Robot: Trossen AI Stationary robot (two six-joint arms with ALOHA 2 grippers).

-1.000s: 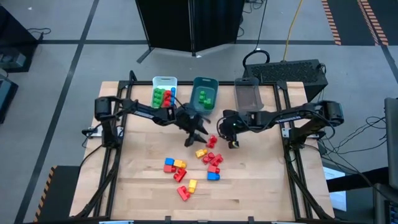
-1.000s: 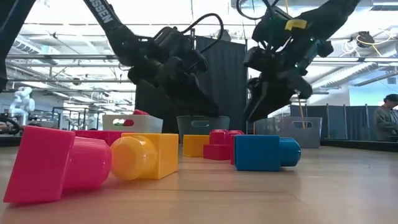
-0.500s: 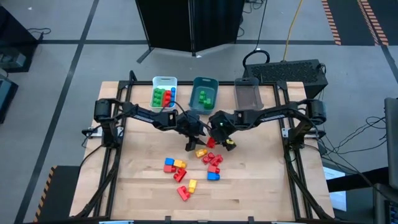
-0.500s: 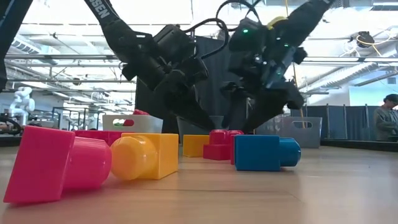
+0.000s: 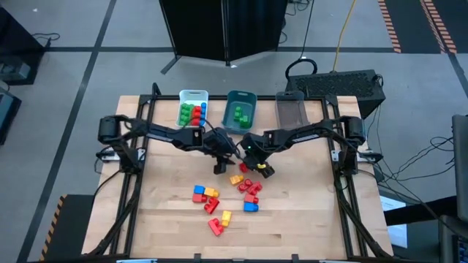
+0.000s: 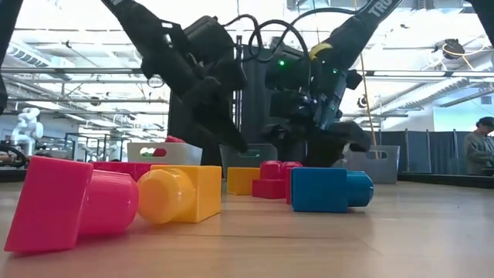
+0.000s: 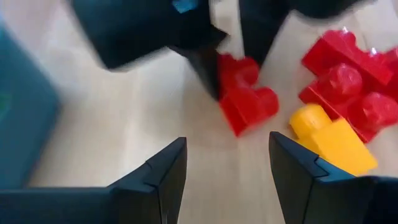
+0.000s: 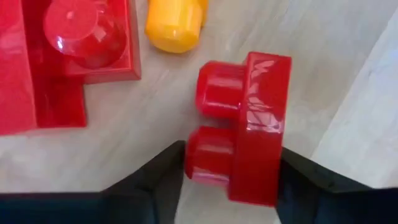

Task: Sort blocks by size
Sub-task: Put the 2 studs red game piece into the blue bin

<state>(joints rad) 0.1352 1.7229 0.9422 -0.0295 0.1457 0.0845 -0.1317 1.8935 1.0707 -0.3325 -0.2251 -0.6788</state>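
A red two-stud block (image 8: 249,124) lies on the table between the fingers of my right gripper (image 8: 233,180), which has come down on it in the middle of the table (image 5: 252,168). My left gripper (image 7: 227,168) hovers open and empty just left of that block (image 5: 219,166), slanting down. More blocks lie close by: a yellow one (image 5: 236,179), a red cluster (image 5: 252,190) and a blue-and-yellow pair (image 5: 203,192). Green, red and blue blocks sit in the white bin (image 5: 194,94). Green ones sit in the teal bin (image 5: 240,96). My right gripper has the red two-stud block pinched between its two fingers. One finger is against a stud (image 8: 199,163) and the other against the block's flat underside (image 8: 275,177). The fingers slant down from above. The block lies on its side on the table.
The grey bin (image 5: 290,111) stands at the back right beside the teal one. A red and yellow pair (image 5: 219,221) lies near the front edge. Bare wood shows along the table's left and right sides. The two grippers stand close together.
My right gripper has swung from below the grey bin toward the table's left and gone down onto the red two-stud block, rolling as it went. My left gripper has drawn back a little toward the left and tipped less steeply.
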